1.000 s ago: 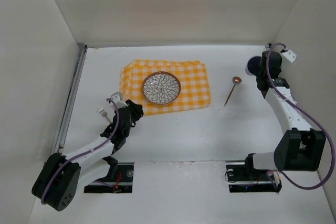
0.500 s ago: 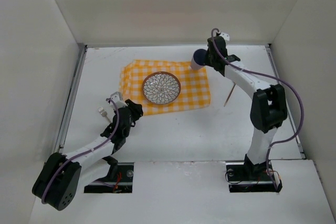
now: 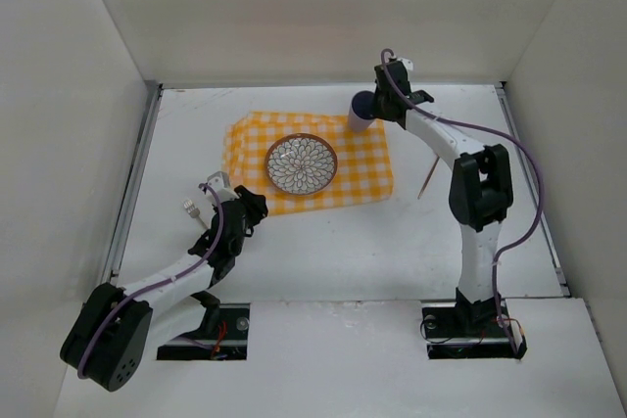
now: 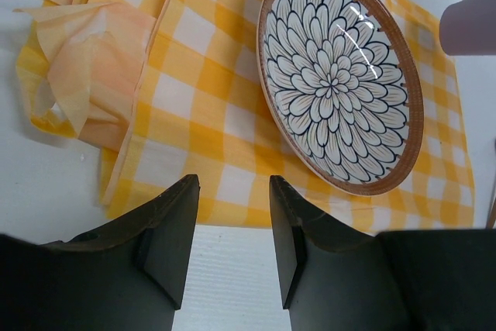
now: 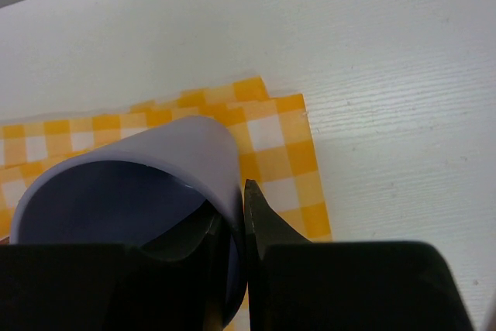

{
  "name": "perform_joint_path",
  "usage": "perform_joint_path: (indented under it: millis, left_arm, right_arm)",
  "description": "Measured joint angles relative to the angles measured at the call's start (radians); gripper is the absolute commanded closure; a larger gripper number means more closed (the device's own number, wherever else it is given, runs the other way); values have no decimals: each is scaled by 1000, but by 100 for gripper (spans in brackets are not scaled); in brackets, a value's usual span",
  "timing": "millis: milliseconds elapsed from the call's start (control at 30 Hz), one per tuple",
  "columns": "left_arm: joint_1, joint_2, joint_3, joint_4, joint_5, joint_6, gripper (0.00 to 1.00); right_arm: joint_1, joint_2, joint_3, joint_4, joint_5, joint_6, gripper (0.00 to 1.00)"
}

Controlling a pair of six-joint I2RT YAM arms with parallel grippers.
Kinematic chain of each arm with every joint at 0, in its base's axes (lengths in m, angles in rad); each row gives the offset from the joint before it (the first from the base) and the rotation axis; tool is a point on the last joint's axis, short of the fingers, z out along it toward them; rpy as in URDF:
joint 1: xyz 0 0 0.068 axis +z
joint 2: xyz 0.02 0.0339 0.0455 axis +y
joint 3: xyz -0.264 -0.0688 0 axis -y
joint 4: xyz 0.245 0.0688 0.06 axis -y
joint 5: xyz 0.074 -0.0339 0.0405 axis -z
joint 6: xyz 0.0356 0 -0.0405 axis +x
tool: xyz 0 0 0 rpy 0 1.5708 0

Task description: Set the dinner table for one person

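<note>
The white dinner table [image 3: 323,252] carries a yellow-and-white checked cloth [image 3: 364,171] with a flower-patterned plate [image 3: 302,163] on it. My right gripper [image 3: 377,105] is shut on the rim of a lilac cup [image 3: 361,110], one finger inside and one outside, over the cloth's far right corner. In the right wrist view the cup [image 5: 132,180] fills the left, held by the gripper [image 5: 236,230]. My left gripper [image 3: 250,205] is open and empty at the cloth's near left edge; in its wrist view [image 4: 232,230] it faces the plate [image 4: 341,87].
A fork [image 3: 192,209] lies on the table left of my left gripper. A copper-coloured spoon [image 3: 427,183] lies right of the cloth, partly hidden by my right arm. White walls close in the table on three sides. The cloth's left end is bunched [image 4: 85,60].
My right arm has swung left with the cup, from the table's far right to over the cloth's far right corner. The left arm has not moved.
</note>
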Motion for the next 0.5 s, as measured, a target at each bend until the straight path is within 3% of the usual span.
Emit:
perform_joint_path:
  millis: [233,367,500]
  left_arm:
    - [0,-1,0,0,1,-1,61]
    - [0,-8,0,0,1,-2,61]
    - [6,-23,0,0,1,-2,61]
  right_arm:
    - [0,40,32,-70,-2,-14,84]
    - [0,71,73,-102,-3,-18,77]
    - [0,93,113,-116,-4,-19,62]
